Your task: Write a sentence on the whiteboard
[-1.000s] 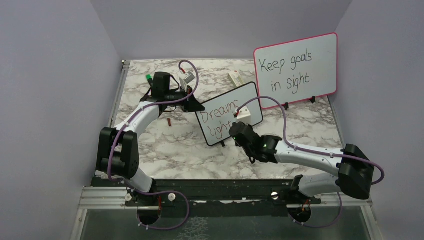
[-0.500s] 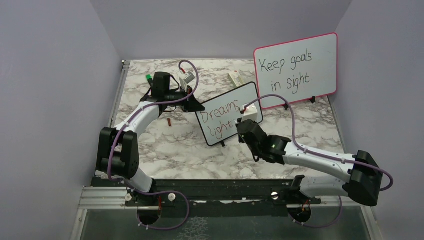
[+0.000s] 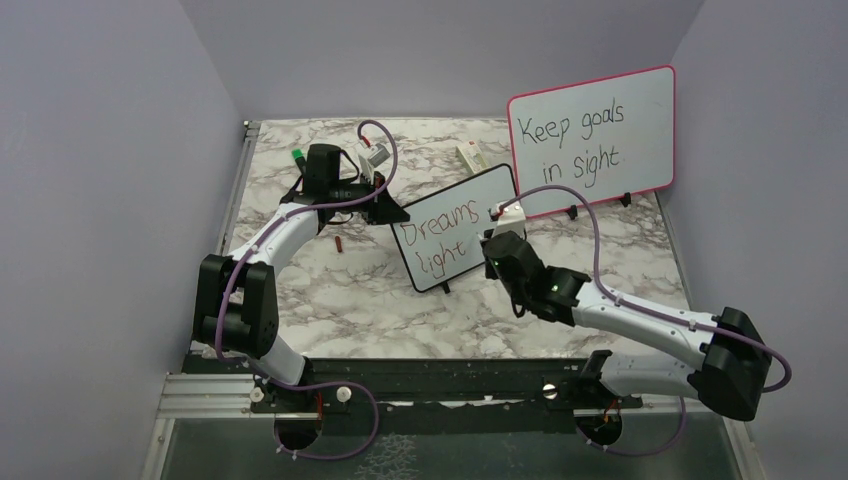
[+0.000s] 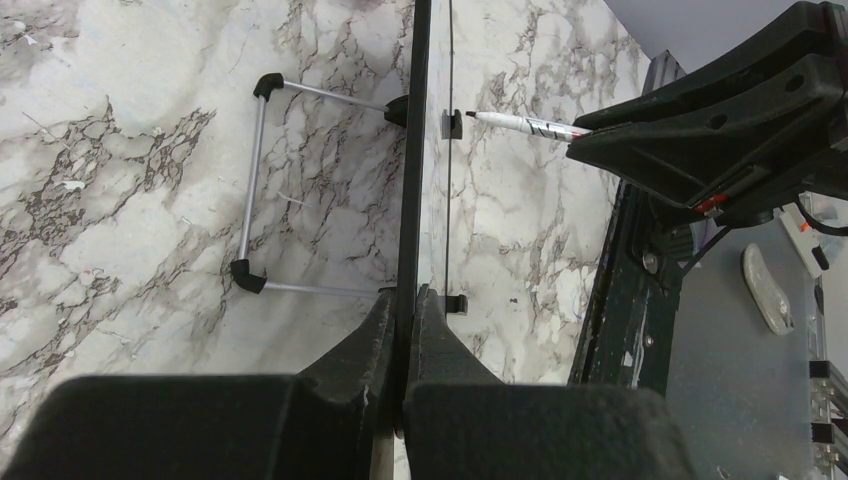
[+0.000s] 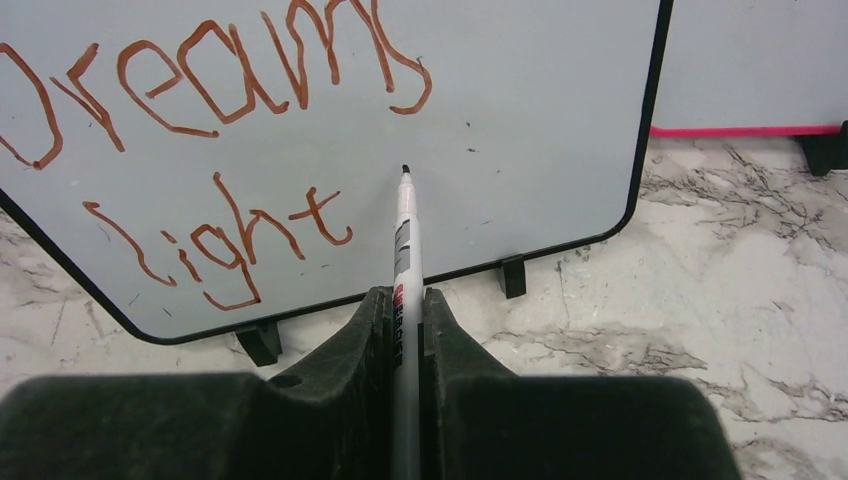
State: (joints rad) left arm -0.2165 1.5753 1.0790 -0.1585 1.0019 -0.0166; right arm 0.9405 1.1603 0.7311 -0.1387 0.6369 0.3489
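Observation:
The black-framed whiteboard (image 3: 497,190) stands tilted mid-table, seen edge-on in the left wrist view (image 4: 411,150). My left gripper (image 3: 385,208) (image 4: 405,295) is shut on its left edge. The sentence (image 3: 440,235) reads "Dreams light" in red on two lines (image 5: 230,70). My right gripper (image 3: 492,240) (image 5: 404,295) is shut on a white marker (image 5: 405,240), which also shows in the left wrist view (image 4: 520,124). The marker's tip points at the bare board just right of "light". I cannot tell whether it touches the board.
A larger pink-framed board (image 3: 590,135) with black writing stands behind on the right. A small red cap (image 3: 339,243) lies left of the whiteboard. A green-capped item (image 3: 372,155) and a pale block (image 3: 470,155) sit near the back edge.
My right gripper has moved right and slightly up with the marker, uncovering the end of "Dreams". The left gripper and the whiteboard have not moved.

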